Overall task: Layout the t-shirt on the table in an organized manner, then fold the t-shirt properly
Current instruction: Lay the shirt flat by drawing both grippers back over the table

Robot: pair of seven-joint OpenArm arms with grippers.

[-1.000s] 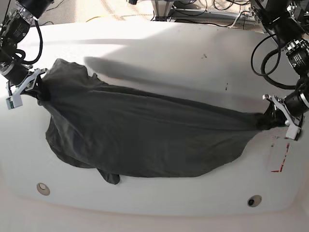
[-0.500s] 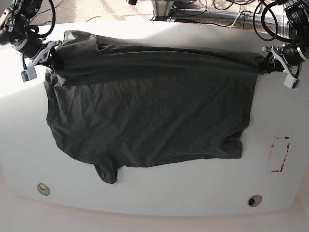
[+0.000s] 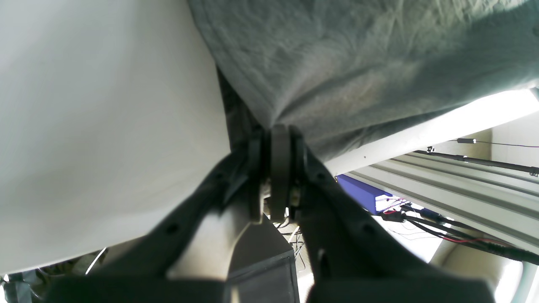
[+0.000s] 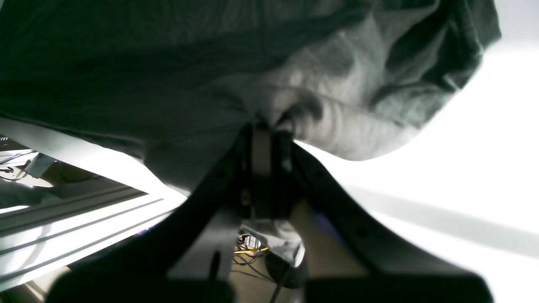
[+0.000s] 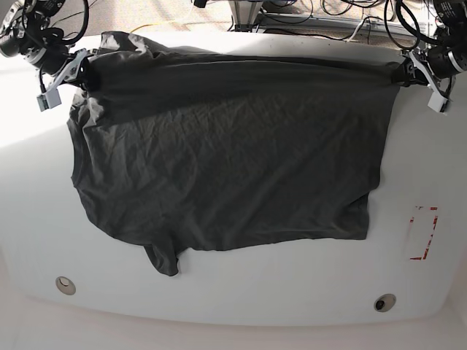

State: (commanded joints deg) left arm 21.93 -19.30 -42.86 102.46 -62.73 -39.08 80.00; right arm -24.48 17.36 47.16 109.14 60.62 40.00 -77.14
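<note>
Both arms have swung the t-shirt (image 5: 226, 168) out toward twelve o'clock, so it now lies nearly flat across the table (image 5: 241, 292). The left gripper (image 5: 410, 75) and right gripper (image 5: 75, 71) each stay pinched on a far corner. Layout looks almost done; folding comes next.

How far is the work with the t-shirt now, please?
Done: most of the t-shirt lies spread on the table. In hand: the left gripper and right gripper pinch its far edge, stretched between them. Left: smoothing the bunched near corner, releasing, and all the folding.
</note>
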